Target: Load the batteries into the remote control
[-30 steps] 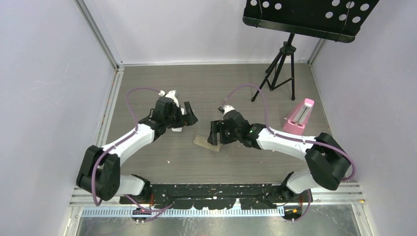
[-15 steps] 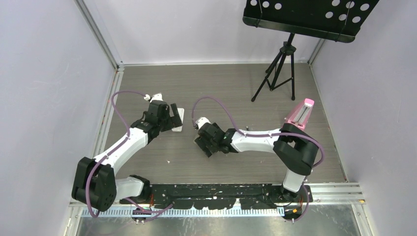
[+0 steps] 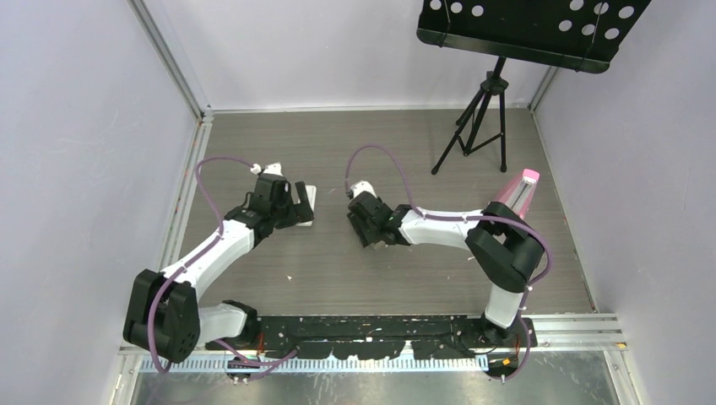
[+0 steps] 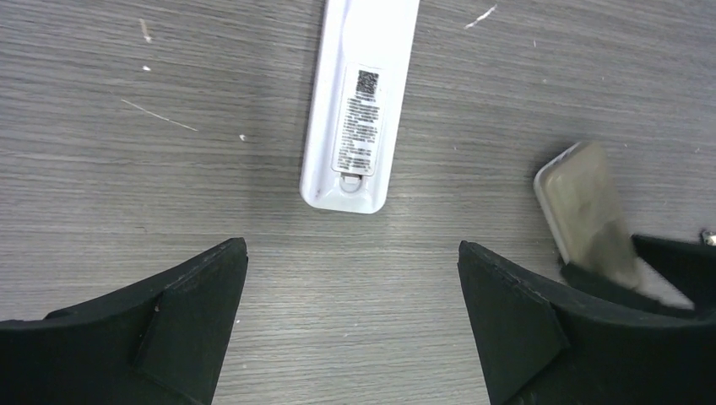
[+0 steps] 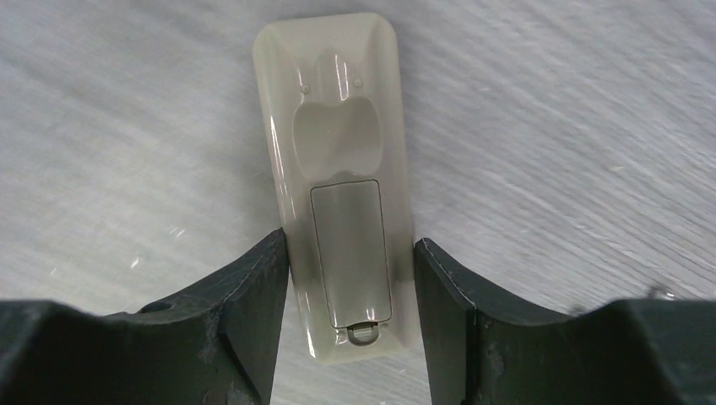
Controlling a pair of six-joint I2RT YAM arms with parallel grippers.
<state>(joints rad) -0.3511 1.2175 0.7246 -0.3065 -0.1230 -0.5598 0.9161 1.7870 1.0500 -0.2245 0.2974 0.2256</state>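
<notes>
Centre of right wrist view: remote [image 5: 338, 126] is held tan back up over table [image 5: 549, 126], right gripper [image 5: 350, 253] pinching its sides; left gripper [image 4: 350, 270] spread wide below white bar [image 4: 359, 101].

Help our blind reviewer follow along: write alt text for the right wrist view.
A glossy tan-beige plastic remote control is held back-up over the grey wood-grain table, battery cover closed. The black fingers of the right gripper clamp its two long sides.

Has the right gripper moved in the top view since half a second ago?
Yes. The right gripper, clamped on the remote control, has gone away from the base rail and slightly right, toward the tripod stand.
</notes>
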